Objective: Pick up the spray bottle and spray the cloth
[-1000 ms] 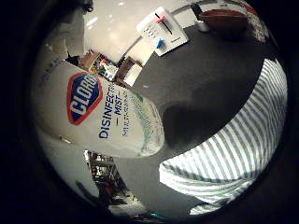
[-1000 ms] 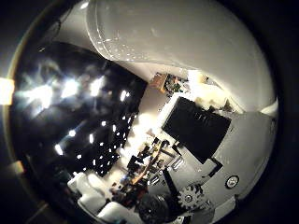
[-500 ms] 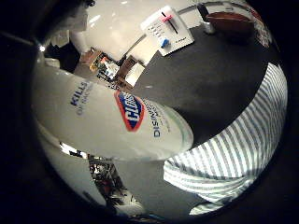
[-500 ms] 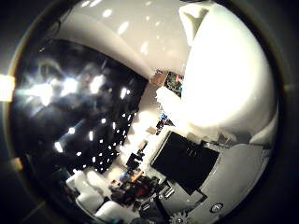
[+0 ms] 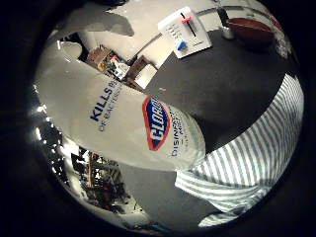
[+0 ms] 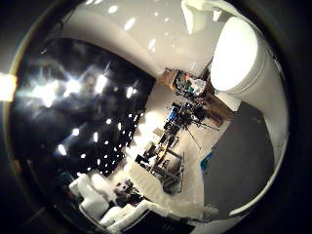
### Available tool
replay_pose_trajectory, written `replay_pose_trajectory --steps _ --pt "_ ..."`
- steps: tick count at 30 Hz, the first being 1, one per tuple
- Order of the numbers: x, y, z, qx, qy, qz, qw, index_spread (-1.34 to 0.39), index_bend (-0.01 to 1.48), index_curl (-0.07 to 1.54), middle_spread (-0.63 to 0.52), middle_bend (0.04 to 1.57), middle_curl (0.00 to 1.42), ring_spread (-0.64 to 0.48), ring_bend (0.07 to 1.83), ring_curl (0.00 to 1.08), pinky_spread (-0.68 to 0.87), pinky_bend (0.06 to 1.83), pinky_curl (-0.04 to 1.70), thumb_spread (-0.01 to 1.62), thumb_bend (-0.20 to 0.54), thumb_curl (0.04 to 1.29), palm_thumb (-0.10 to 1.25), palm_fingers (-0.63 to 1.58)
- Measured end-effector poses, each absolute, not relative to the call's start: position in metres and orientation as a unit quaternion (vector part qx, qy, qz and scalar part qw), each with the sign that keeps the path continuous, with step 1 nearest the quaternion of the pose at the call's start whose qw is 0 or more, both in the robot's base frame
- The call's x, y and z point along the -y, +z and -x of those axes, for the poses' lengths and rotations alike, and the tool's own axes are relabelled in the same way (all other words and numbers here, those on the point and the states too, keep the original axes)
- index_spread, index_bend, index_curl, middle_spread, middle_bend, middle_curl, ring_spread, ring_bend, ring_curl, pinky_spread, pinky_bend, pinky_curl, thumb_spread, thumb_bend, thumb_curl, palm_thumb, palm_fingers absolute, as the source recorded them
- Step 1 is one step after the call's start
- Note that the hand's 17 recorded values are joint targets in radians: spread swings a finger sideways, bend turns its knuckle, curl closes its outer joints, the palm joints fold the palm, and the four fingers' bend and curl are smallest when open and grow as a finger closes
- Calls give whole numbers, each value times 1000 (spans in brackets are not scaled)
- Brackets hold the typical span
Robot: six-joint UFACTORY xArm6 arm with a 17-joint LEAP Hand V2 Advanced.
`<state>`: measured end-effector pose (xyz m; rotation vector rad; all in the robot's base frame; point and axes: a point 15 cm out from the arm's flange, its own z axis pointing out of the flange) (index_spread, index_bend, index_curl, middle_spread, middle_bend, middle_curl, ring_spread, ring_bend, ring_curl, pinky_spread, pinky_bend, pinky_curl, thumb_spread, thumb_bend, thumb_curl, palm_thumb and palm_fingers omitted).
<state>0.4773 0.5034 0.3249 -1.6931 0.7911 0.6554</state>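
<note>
The white spray bottle (image 5: 118, 118) with a red and blue label fills much of the little finger side palm view, close to the palm, its base end beside the cloth. The blue and white striped cloth (image 5: 247, 158) lies flat on the dark table (image 5: 232, 89). In the thumb side palm view the bottle's white rounded upper part (image 6: 239, 58) lies close by, and white parts of my hand (image 6: 146, 200) show at the edge. I cannot see whether the bottle rests on the table or how my hand stands around it.
A white card with red and blue marks (image 5: 185, 30) and a brown bowl (image 5: 252, 28) lie on the table's far side. Shelves and room clutter (image 6: 185, 117) show beyond the table.
The bottle has grown larger in the little finger side view and its label has shifted toward the cloth. The geared hand part has left the thumb side view.
</note>
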Motion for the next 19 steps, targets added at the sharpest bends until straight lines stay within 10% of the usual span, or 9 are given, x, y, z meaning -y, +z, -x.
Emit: replay_pose_trajectory --steps 19 --pt "-454 369 -493 -337 234 714 568 -517 296 398 -192 216 339 95 577 127 605 951 161 1028 -26 361 315 403"
